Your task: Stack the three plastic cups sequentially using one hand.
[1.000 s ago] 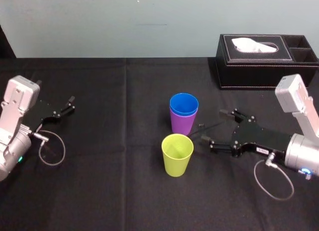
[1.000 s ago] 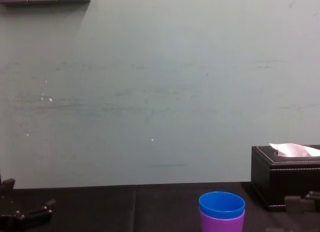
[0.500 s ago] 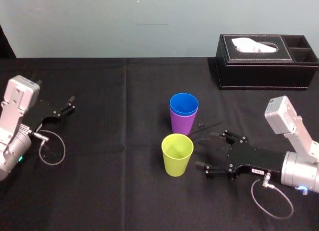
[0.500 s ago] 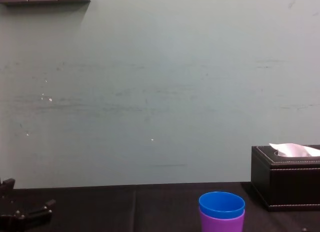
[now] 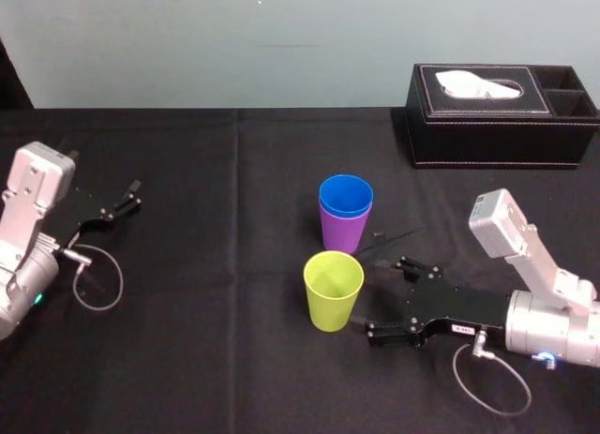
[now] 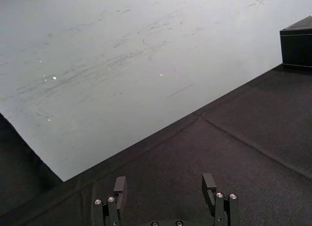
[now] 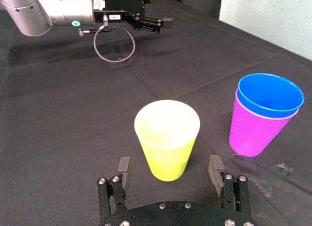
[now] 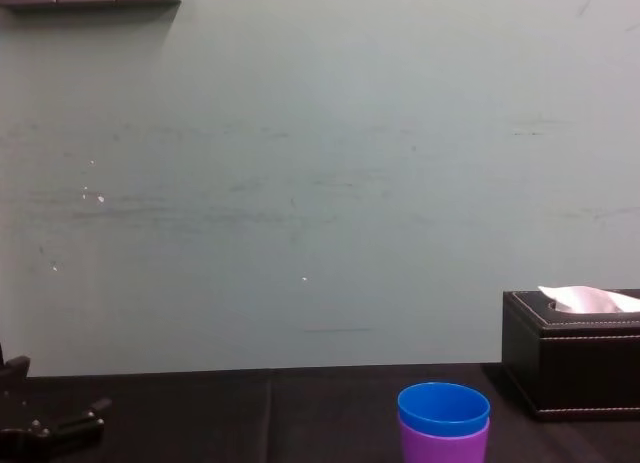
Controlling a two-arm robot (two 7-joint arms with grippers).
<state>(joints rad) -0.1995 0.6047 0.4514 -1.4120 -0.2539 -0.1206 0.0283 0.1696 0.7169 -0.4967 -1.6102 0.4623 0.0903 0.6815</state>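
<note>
Reaching in low over the desk [image 5: 206,359], the right hand [image 5: 382,298] points across it toward the robot's left. Fingers are spread wide and hold nothing.

Yellow-green cup [image 5: 333,289] stands upright, mouth up, just ahead of the fingertips and centred on the gap between them. The right wrist view puts it in line with the opening, with a finger [image 7: 123,173] on either side and slightly short of it. No contact that I can see; the finger nearer the robot ends just beside the cup's base.

Blue cup [image 5: 346,194] is nested inside the purple cup [image 5: 343,230], rim showing above the purple one. That pair stands upright ahead of the hand and beyond its far finger, on the side away from the robot. It is near the yellow-green cup but not touching it.

Black tissue box [image 5: 497,115] is well apart from the hand, at the far edge of the desk behind it.

Left hand [image 5: 127,200] is well across the desk from the right one, low, fingers apart, empty.
</note>
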